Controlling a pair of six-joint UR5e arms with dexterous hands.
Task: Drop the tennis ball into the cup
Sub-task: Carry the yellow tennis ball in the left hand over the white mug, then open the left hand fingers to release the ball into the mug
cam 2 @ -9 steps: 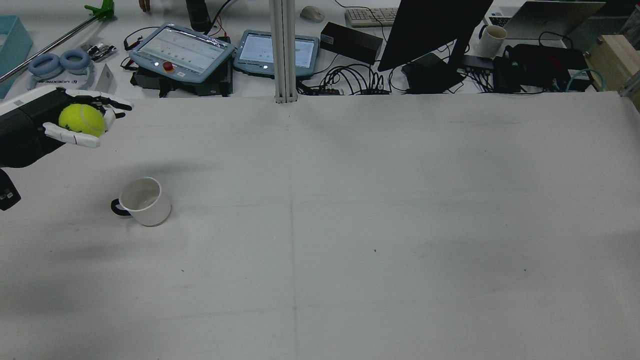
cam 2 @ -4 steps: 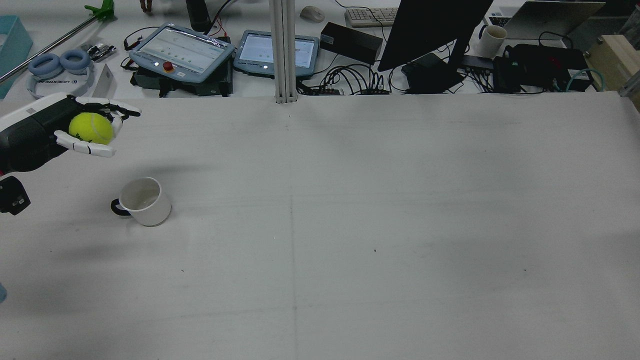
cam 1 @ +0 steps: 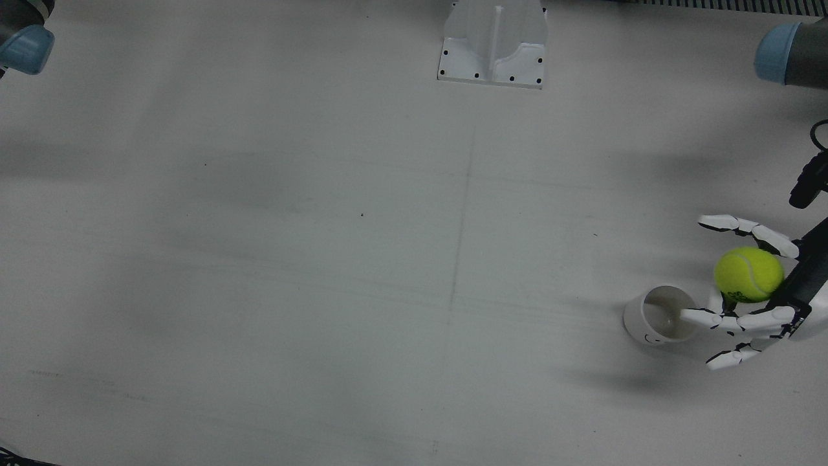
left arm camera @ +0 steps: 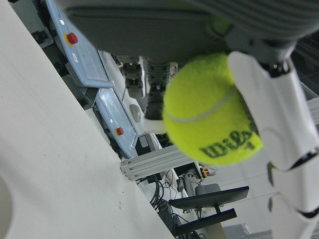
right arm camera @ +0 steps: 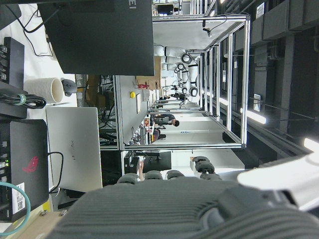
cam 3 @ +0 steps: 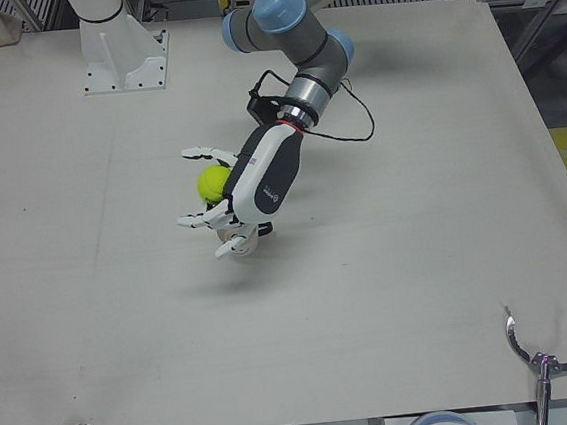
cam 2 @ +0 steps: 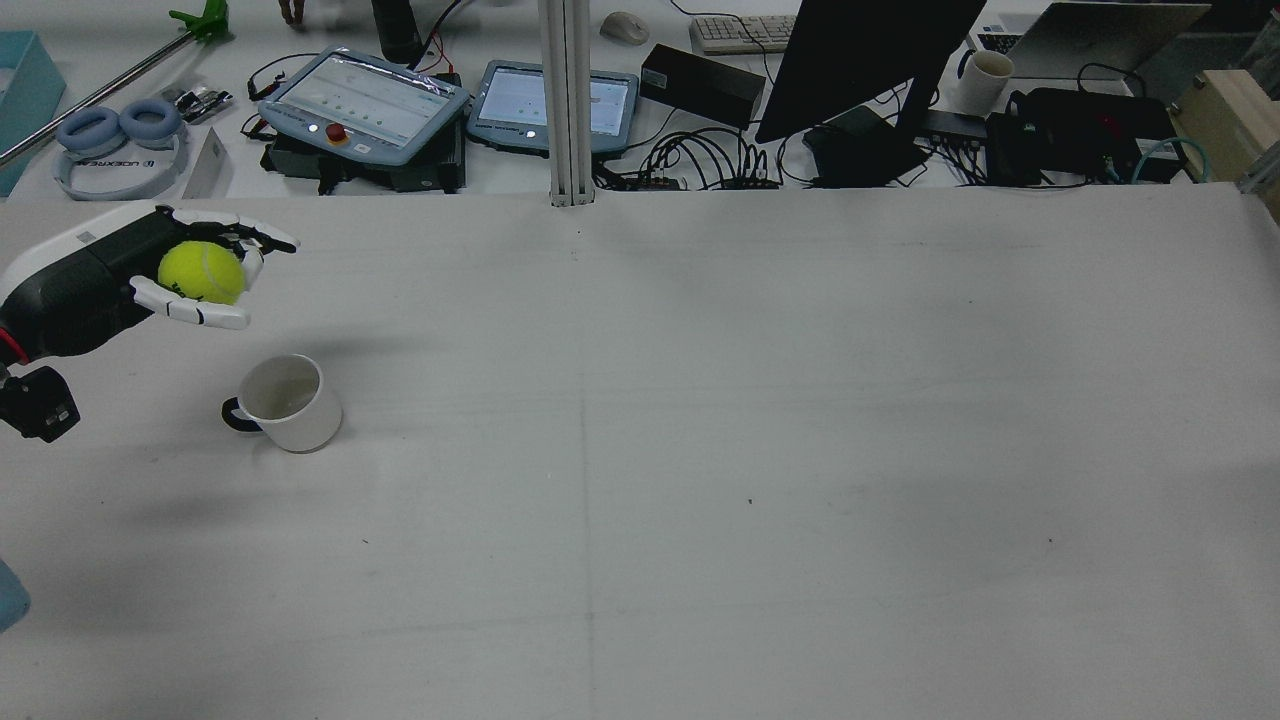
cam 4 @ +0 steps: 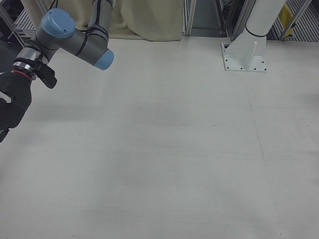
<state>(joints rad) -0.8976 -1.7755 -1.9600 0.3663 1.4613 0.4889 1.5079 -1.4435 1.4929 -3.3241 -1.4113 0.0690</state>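
Your left hand is wrapped around the tennis ball, fingers curled loosely to either side of it and the palm behind, so the ball is cradled rather than squeezed. The right hand hangs far off at the other side of the station; only its dark back and a sliver of fingers show, so you cannot tell whether it is spread or curled.

The cup stands upright on the table, below the left hand and a little forward of its fingertips. It looks like a light ceramic mug, stiff and smooth, likely to skid or tip if a finger knocks its rim. Its black handle points back toward the arm.

The ball should handle easily: light, felt-covered, slightly springy, so it grips well but will probably bounce out if released from too high. Hold it across its widest part, as you are doing.

How high the ball sits above the cup is hard to judge. From the left-front camera the hand hides nearly all of the cup, and the left hand camera catches only a pale edge at its lower corner that may be the rim.
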